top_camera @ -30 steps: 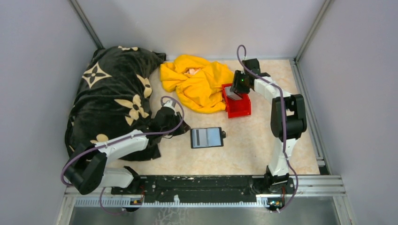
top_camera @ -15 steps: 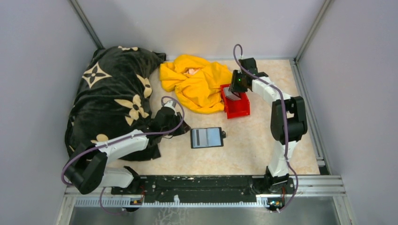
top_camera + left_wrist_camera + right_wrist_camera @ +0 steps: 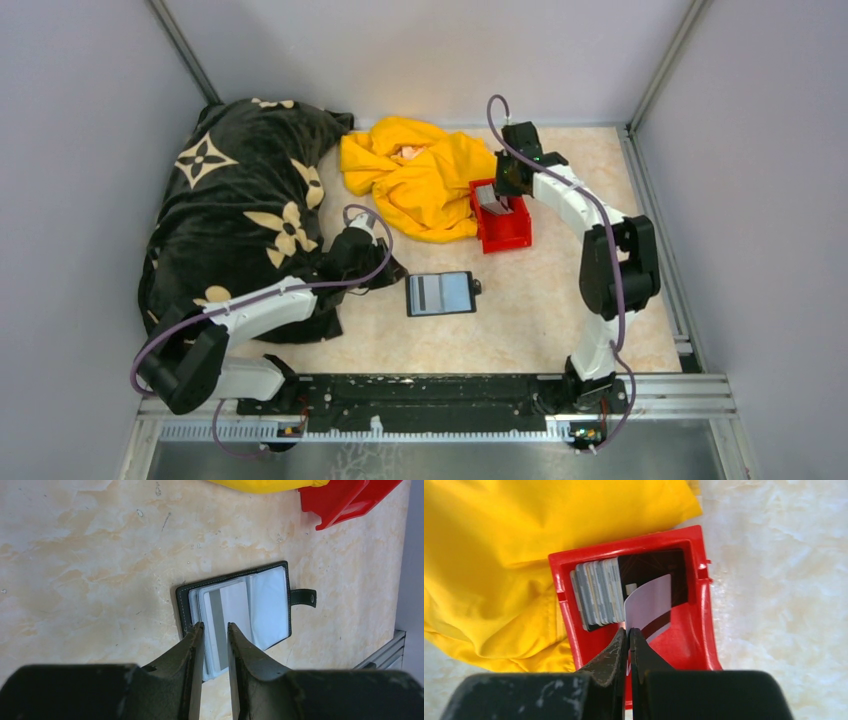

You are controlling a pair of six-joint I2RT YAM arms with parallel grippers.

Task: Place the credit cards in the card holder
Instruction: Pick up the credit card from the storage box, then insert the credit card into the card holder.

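Observation:
The card holder lies open and flat on the table, its clear sleeves up and its snap tab to the right. In its left sleeve sits a white card with a grey stripe. My left gripper hovers just left of the card holder, open by a narrow gap with nothing between the fingers. The credit cards stand as a grey stack in the red bin. My right gripper reaches into the bin and is shut on the edge of one white card beside the stack.
The red bin sits at the back centre-right, touching a crumpled yellow cloth. A black blanket with a cream flower pattern covers the left side, under my left arm. Grey walls enclose the table.
My right gripper has closed onto a card in the red bin, and its wrist has shifted slightly up and left over the bin. The left arm has not moved.

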